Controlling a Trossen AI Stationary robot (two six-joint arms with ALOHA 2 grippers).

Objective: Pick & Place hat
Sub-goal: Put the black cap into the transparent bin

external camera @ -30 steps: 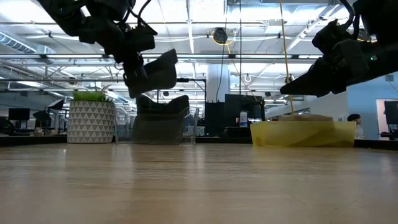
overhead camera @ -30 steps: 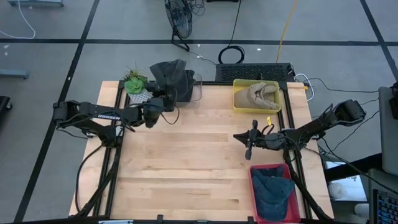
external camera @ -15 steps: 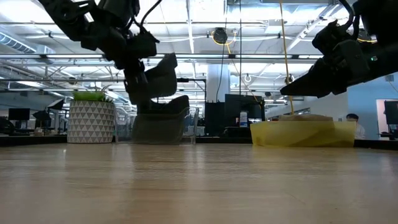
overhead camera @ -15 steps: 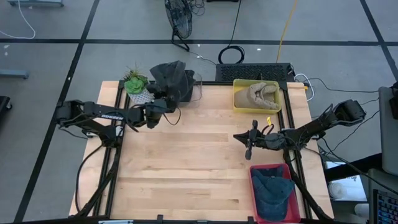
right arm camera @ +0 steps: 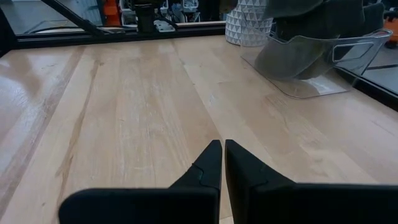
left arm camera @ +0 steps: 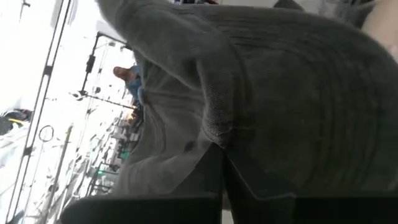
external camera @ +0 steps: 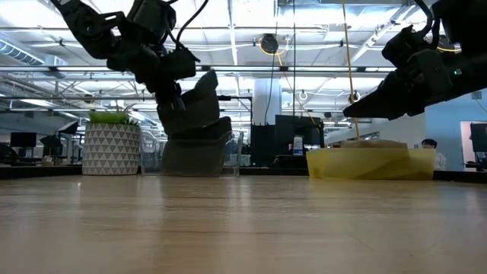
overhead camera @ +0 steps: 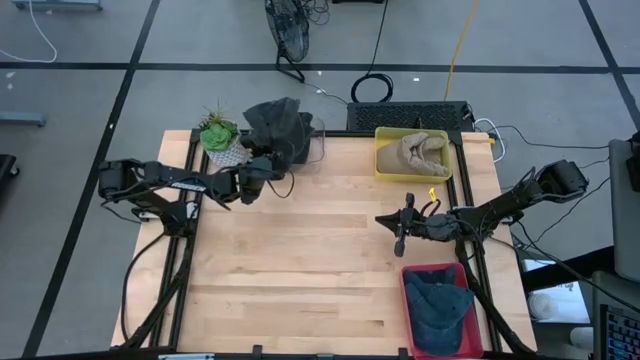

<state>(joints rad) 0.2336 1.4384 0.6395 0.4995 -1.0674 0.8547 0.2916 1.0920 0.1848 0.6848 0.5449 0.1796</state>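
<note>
Wooden worktop (overhead camera: 300, 260): left pincer (overhead camera: 262, 166) clamps the dark grey knitted hat (overhead camera: 278, 128) over the clear plastic bin (overhead camera: 315, 150), release pending; right pincer (overhead camera: 400, 240) waits, closed, empty.

Hats in three colours — dark grey (overhead camera: 280, 125), tan (overhead camera: 414, 152), blue (overhead camera: 438, 308) — three bins, one plant (overhead camera: 216, 133)

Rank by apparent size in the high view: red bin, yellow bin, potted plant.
1. Red bin, holding a blue hat.
2. Yellow bin, holding a tan hat; clearly smaller.
3. Potted plant, smallest.
</note>
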